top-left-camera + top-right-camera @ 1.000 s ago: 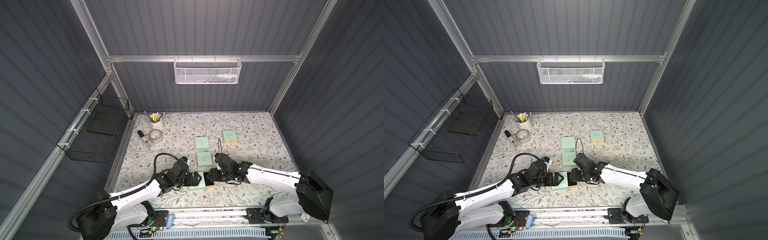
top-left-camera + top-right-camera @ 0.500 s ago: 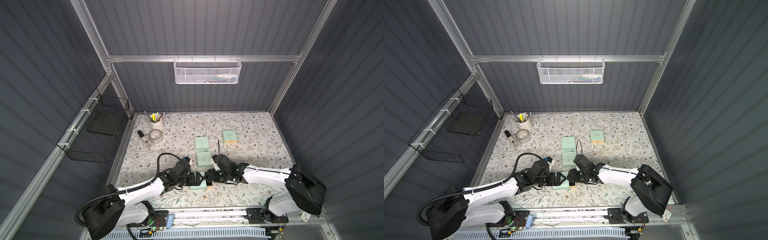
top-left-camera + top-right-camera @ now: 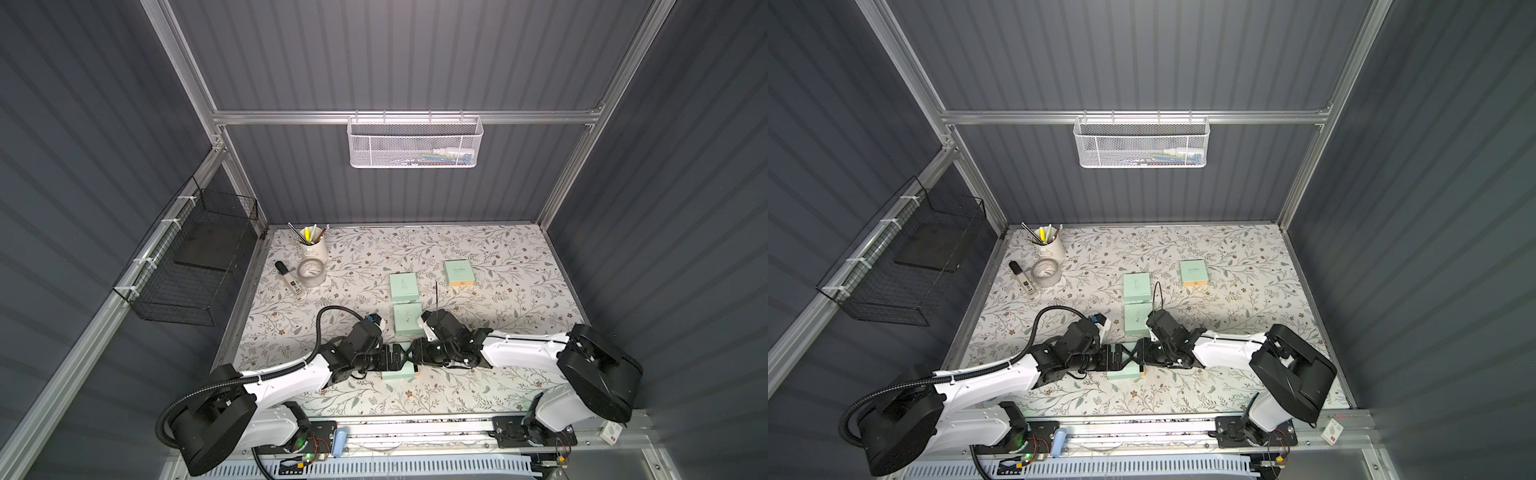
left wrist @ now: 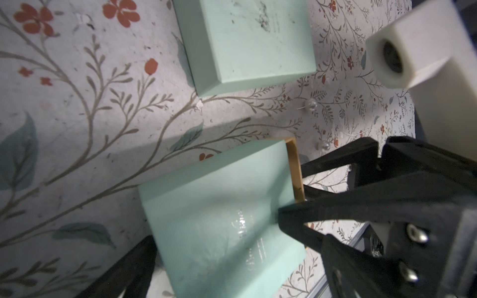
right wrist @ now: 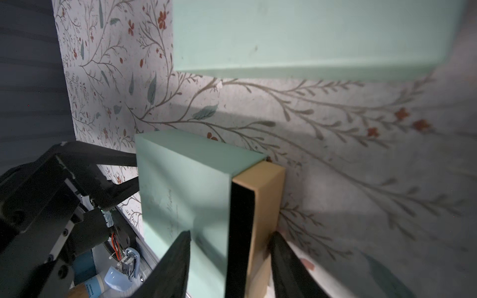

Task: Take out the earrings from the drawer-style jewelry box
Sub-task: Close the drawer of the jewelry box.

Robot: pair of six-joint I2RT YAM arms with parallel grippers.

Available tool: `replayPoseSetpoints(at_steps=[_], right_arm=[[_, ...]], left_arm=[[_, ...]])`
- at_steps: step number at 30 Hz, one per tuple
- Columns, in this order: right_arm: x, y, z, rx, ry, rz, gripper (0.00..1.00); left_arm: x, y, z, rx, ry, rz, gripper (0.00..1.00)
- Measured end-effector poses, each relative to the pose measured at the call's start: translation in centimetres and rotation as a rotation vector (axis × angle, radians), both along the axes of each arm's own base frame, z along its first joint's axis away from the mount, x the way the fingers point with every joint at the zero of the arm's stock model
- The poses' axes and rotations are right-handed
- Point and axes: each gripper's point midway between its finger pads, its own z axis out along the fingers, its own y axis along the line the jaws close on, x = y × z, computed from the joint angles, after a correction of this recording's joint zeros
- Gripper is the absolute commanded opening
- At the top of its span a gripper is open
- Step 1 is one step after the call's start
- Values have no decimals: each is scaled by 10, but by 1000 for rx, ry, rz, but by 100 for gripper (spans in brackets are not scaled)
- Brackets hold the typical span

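Two earrings (image 4: 324, 146) loose on the mat (image 4: 77, 129)

Both lie at 1 o'clock from the jewelry box (image 3: 397, 373), just off its tan drawer (image 5: 268, 185). Astride the mint sleeve (image 5: 180, 185), the left gripper (image 5: 135, 171) grips it by both sides. The right gripper (image 5: 231, 234), half-spread, straddles the drawer end; whether it grips cannot be told.

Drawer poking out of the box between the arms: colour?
Tan cardboard drawer with a black strip, in a mint-green sleeve. Clearest in the right wrist view.
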Motion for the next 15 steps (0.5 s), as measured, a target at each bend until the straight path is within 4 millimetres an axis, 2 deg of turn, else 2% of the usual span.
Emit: replayPoseSetpoints(at_steps=[6, 15], right_arm=[[-3, 9, 0, 41, 16, 22, 50], [-2, 10, -3, 52, 27, 21, 49]], left_arm=[[3, -4, 0, -13, -5, 4, 100], [5, -4, -3, -12, 0, 7, 100]])
